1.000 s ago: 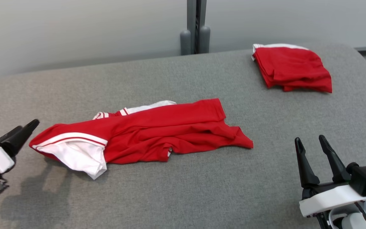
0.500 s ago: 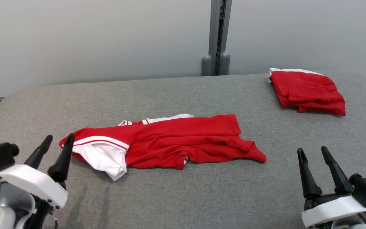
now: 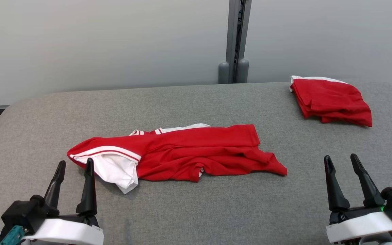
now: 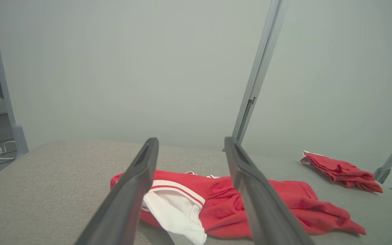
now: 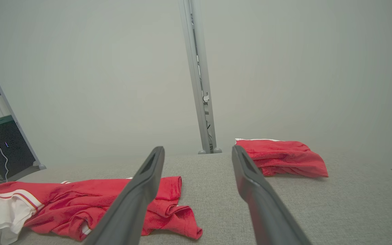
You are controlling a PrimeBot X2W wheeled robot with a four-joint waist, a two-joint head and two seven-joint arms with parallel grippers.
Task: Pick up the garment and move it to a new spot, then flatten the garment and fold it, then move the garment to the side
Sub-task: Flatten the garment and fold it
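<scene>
Head view. Your left gripper has its two fingers spread with nothing between them. The garment, red with white striped trim, lies crumpled lengthwise on the grey padded table. Its white end is just past the fingertips and a little to their right; the fingers are well above the cloth, not touching it. Your right gripper is also spread and empty. The garment's red tail lies ahead and to its left, apart from it. A folded red pile sits far ahead of that gripper, near the back edge.

Left wrist view. Fingers wide apart. The white flap and striped band lie ahead and below, framed between them. The red body runs off past the right finger.

Right wrist view. Fingers parted, nothing held. The crumpled garment is ahead and off to the left, its tail reaching behind the left finger. The folded pile is ahead, beyond the right fingertip.

Judgement: you are at the very first step, with the pick-up not yet begun. Next, I'd drop the left gripper onto the striped edge and close on one layer of cloth. Bring the right gripper forward and left to the red tail. Expect bunched layers to lift together and the cloth to sag.
</scene>
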